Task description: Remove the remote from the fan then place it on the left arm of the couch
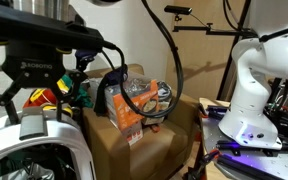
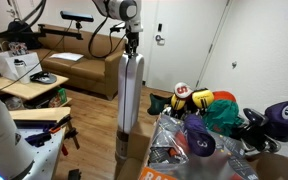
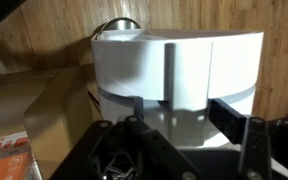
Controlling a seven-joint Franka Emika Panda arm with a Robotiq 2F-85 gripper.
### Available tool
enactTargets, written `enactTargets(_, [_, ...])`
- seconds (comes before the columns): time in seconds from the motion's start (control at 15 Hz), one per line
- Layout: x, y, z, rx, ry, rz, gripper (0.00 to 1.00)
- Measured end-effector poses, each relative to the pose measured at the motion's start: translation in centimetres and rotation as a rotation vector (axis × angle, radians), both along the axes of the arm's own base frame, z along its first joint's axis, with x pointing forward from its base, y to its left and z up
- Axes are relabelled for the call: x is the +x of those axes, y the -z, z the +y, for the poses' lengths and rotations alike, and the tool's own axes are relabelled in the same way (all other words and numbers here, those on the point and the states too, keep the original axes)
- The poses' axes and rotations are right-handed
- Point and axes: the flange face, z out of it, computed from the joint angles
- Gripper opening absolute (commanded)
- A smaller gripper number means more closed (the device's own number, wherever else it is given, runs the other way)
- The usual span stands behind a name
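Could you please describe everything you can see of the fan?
The fan is tall, white, smooth plastic, standing upright on the wooden floor with the couch behind it. An exterior view shows an open hole inside its rounded rim. A small grey thing, likely the remote, lies on top; the open gripper hangs just above.

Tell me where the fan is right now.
In an exterior view the fan stands upright mid-frame, directly under the gripper, with the couch behind it toward the picture's left edge.
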Motion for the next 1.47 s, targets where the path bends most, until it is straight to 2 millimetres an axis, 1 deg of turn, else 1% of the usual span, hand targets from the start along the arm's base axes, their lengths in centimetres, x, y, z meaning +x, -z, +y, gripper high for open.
enactTargets(0.33, [0.2,-0.8,0.6,0.018,-0.017,-0.063,0.10])
enactTargets(0.73, [-0.1,-1.0,0.9,0.016,-0.025,-0.074,0.10])
enactTargets(0.93, [-0.8,-1.8,1.7,0.015,-0.025,-0.121,0.10])
enactTargets(1.2, [-3.0,-4.4,3.7,0.010,-0.012,-0.207,0.10])
enactTargets(1.47, [-5.8,-6.6,5.0,0.026,0.038,-0.273,0.10])
